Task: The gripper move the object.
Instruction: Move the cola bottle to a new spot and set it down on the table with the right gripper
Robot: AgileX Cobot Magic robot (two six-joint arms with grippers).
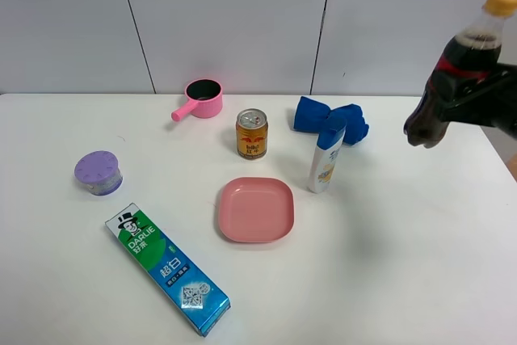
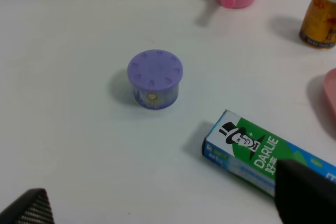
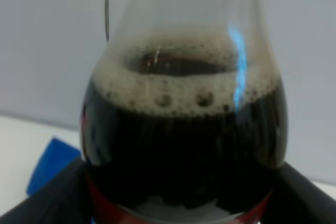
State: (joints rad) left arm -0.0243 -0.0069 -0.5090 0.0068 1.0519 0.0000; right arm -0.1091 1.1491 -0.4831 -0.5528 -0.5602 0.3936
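The left gripper (image 2: 165,203) hangs over the table (image 2: 79,145) beside the toothpaste box (image 2: 262,153), jaws spread, empty. At far right the right gripper (image 1: 475,99) clamps the cola bottle (image 1: 462,52) about its red label, tilted, aloft. Judged heavy, sloshing, slick; mid-body hold suits.

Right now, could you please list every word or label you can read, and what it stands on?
"DARLIE": toothpaste box, green panel.
"超白": same box, mid-length.
Too small or blurred: print on the drink can, squeeze bottle, purple tub and cola bottle.
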